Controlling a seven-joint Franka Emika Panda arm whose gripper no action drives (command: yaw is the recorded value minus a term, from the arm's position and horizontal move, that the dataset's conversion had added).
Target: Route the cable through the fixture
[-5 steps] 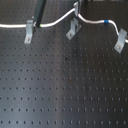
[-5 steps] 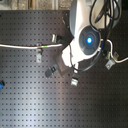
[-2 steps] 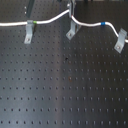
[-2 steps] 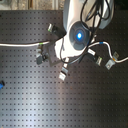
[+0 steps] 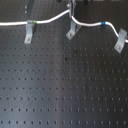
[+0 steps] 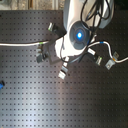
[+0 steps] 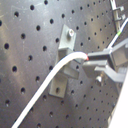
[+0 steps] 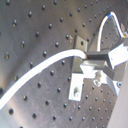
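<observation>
**Desk:** Black perforated bench (image 5: pixel 60 90), three silver clips in a row. Where is the cable?

**Photographer:** In the first exterior view the cable (image 5: pixel 50 20) enters from the left and crosses the top of the left clip (image 5: pixel 29 34) at its green band (image 5: pixel 34 22). It climbs to the gripper, then drops to the notch of the middle fixture (image 5: pixel 71 33). It runs on past the blue band (image 5: pixel 102 22) to the right clip (image 5: pixel 120 40).

**Desk:** And the gripper?

**Photographer:** In the first wrist view the gripper (image 7: pixel 91 60) pinches the cable narrowly, just beside the fixture.

**Desk:** What has changed?

**Photographer:** A second ago the raised loop peaked above the middle fixture. Now it has shifted left, and the cable hangs at the notch.

**Desk:** Meaning?

**Photographer:** Probably the seating step. Whether the cable sits inside the notch, I cannot tell.
</observation>
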